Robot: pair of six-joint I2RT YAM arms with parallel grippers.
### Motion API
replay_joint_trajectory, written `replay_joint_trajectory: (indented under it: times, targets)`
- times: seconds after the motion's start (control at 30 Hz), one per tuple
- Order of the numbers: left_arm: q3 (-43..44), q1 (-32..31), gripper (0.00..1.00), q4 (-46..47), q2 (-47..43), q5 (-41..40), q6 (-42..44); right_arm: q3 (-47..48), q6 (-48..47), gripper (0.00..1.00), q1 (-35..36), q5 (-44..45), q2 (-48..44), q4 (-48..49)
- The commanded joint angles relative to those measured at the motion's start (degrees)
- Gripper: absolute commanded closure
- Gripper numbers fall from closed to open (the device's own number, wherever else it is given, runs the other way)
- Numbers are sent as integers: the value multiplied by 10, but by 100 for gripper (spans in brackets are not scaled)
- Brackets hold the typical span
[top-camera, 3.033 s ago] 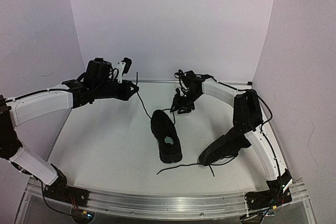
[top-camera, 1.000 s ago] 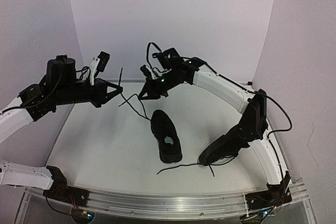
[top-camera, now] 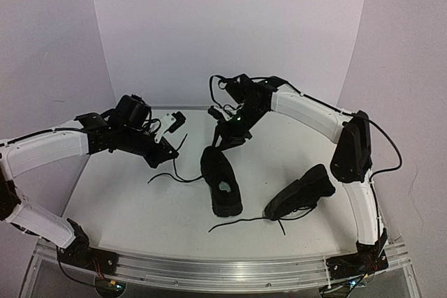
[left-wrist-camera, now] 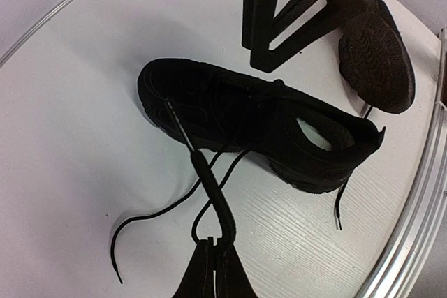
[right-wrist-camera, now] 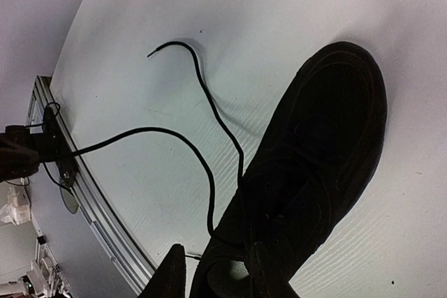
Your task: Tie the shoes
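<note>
Two shoes to tie, centre one apparently in hand. Pinching a lace (left-wrist-camera: 213,197) with left end effector (left-wrist-camera: 211,252), clenched on it, hovering left of the toe end, off the shoe itself. Trailing slack over the tabletop (top-camera: 126,200) back toward the eyelets. Reading centre shoe (top-camera: 221,181) as upright mid-tabletop, long axis running toe-far to heel-near, slightly skewed. Hovering right end effector (right-wrist-camera: 215,256) over the lacing near the toe, released and spread wide, sitting nearer the shoe than the left one. Seeing second shoe (top-camera: 300,192) tipped on its side further right, its lace lying loose. Judging next pull as leftward, across that long axis.
</note>
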Motion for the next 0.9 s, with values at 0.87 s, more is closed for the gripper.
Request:
replay_joint_trajectory:
  times: [0.87]
  targets:
    - [-38,-2,100,15,-15,-6,27,57,-61,83,67,173,70,-52]
